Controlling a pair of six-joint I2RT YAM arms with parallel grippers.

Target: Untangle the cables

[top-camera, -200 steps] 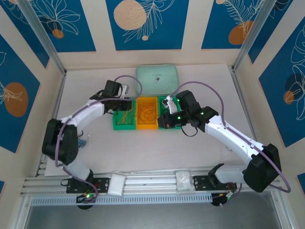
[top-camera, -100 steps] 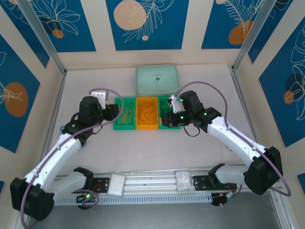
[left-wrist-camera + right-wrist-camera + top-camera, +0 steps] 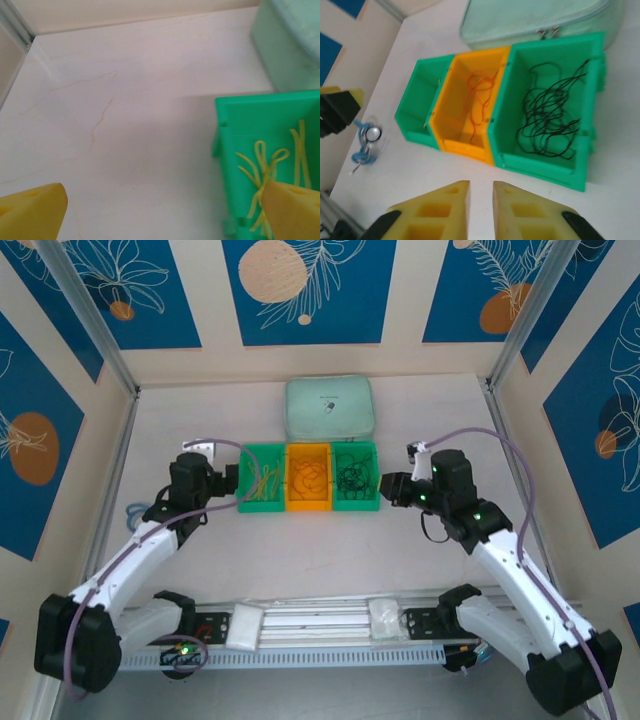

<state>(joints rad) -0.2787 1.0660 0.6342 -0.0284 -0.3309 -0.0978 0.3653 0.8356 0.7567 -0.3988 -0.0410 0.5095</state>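
– Left gripper [image 3: 162, 207] is wide open and holds nothing. Right gripper [image 3: 481, 200] has its fingers almost together, with just a thin gap and nothing in it.

– What is the biggest thing?

– The table [image 3: 300, 550]. A pale green case [image 3: 329, 406] lies by the middle of its far edge. Just in front of the case, three bins sit in a row, touching side by side.

– Which bins?

– The left bin [image 3: 262, 480] is green, the orange bin [image 3: 309, 478] is in the middle, and the right bin [image 3: 355, 477] is green too. One gripper is near each end of the row, not touching it.

– Where are the cables?

– The yellow cables [image 3: 265, 170] are in the left bin. The red cables [image 3: 479, 97] are in the orange bin. The black cables [image 3: 550, 115] are in the right bin, in a loose scribble. A looped blue cord with a round metal piece lies near the left edge of the table.

– So what step is it?

– I think the sorting is about done. Each colour has its own bin, and no cable crosses from one bin to the next.

– What comes next?

– Maybe nothing. The black ones look the most mixed up, though I can't tell if they are knotted. If they are, the right gripper must open wider, dip into the right bin and pinch just one thin strand.
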